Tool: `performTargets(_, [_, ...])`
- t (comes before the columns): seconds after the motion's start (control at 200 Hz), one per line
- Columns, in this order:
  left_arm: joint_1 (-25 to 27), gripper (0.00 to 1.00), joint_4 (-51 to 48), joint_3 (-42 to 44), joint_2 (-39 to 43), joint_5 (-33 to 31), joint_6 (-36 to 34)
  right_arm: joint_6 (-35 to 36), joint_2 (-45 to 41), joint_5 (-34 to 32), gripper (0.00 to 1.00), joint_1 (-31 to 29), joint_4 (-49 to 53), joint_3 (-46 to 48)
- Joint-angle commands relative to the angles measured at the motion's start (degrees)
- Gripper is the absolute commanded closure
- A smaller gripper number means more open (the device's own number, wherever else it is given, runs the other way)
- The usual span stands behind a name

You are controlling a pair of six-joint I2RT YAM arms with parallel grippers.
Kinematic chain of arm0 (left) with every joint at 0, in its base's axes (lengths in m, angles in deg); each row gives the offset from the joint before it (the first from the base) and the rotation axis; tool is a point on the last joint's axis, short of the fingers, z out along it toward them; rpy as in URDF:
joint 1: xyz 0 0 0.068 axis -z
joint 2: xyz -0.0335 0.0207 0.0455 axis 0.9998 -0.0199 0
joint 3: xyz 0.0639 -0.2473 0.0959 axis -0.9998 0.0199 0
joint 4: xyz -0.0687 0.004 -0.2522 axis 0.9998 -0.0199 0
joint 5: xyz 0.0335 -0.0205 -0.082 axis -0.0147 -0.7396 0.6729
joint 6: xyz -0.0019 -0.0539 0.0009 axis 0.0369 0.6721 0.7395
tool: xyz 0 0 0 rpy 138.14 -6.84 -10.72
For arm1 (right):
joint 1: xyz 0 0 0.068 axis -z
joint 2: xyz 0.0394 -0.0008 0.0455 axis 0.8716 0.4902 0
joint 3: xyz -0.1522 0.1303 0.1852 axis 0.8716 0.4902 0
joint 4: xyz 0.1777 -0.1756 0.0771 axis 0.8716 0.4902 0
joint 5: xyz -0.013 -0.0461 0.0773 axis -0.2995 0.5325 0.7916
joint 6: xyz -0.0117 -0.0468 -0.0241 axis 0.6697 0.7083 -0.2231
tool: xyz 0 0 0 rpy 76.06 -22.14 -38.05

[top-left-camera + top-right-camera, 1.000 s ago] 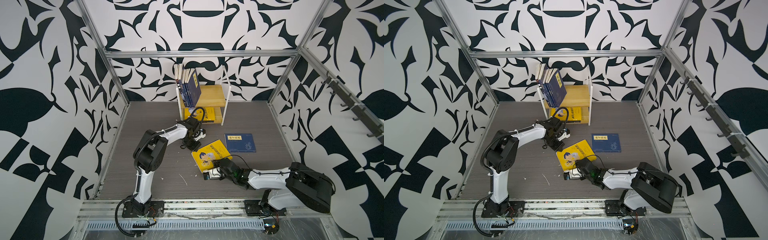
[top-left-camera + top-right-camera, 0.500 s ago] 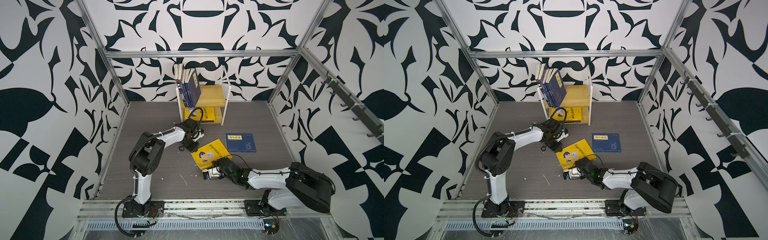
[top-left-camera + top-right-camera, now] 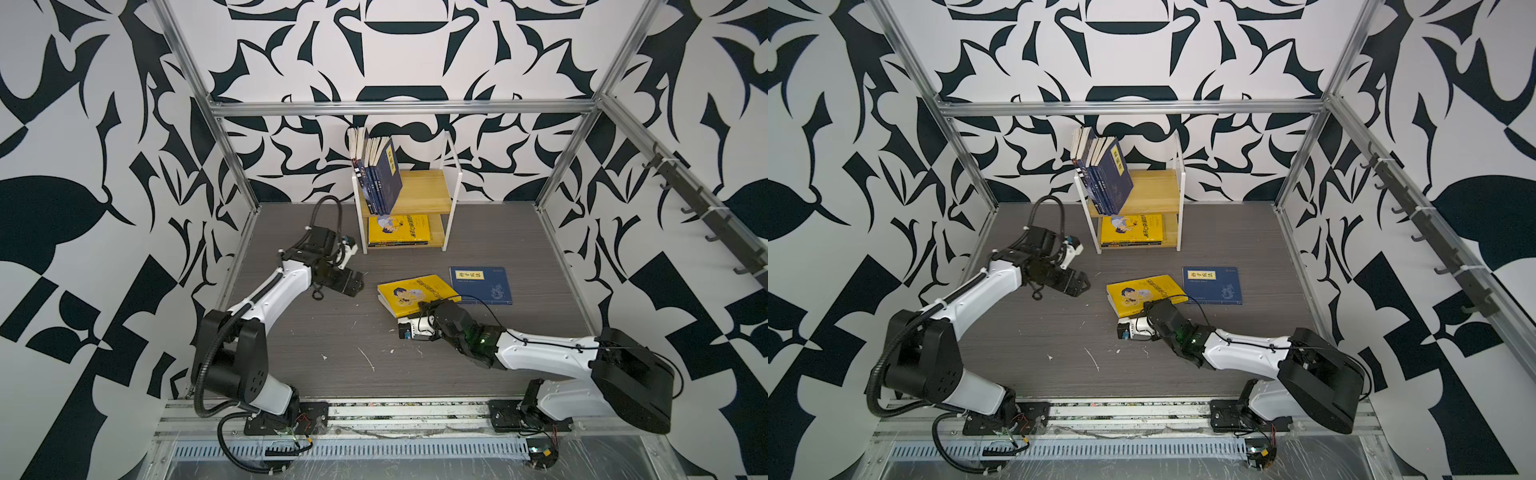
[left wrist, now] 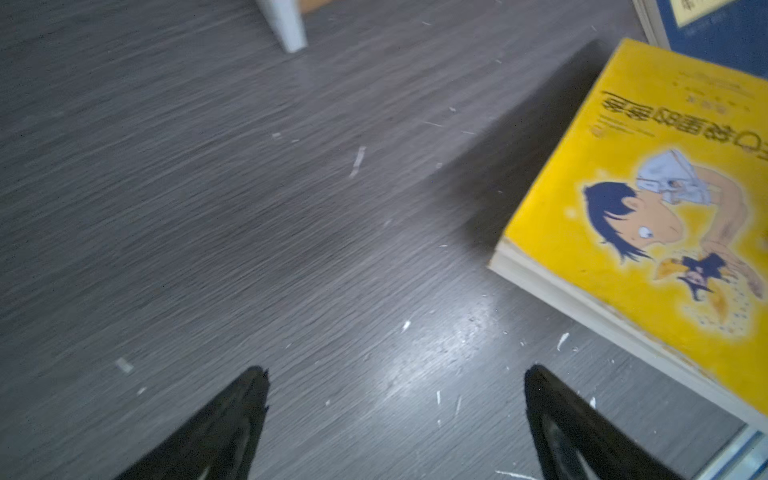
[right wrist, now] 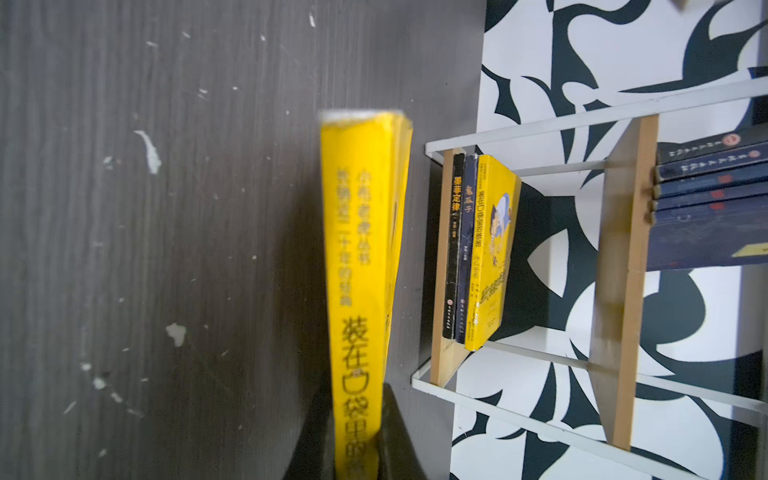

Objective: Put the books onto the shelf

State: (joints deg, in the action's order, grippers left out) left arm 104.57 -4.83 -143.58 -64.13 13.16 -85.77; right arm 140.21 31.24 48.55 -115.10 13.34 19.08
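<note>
A yellow cartoon book [image 3: 417,293] [image 3: 1144,293] is held up off the dark floor, with a navy book [image 3: 480,284] flat beside it on the right. My right gripper [image 3: 426,308] [image 5: 357,436] is shut on the yellow book's spine [image 5: 357,266] at its near edge. My left gripper [image 3: 359,283] [image 4: 395,374] stands open just left of that book [image 4: 648,232], holding nothing. The shelf [image 3: 424,191] stands at the back. Several navy books [image 3: 380,174] lean on its upper board. Another yellow book [image 3: 399,228] lies on top of the stack on the lower board.
The shelf's white front leg [image 4: 286,25] is close ahead of my left gripper. A black-covered book [image 5: 455,249] lies on the bottom of that lower stack. Patterned walls and metal frame posts [image 3: 232,145] enclose the floor. White scuffs [image 3: 368,359] mark the floor.
My left gripper has opened wide and drawn back to the left, away from the yellow book. My right gripper has closed onto the book's spine.
</note>
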Motion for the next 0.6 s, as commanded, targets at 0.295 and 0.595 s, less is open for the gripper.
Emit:
performTargets(0.295, [-17.3, 0.0, 6.9, 10.0, 15.5, 11.1, 9.1, 1.7, -0.7, -10.1, 1.0, 0.3, -7.5, -12.3])
performTargets(0.595, [-23.6, 0.0, 9.1, 12.1, 20.0, 15.2, 9.3, 3.2, 7.7, -10.7, 1.0, 3.8, -11.1, -21.9])
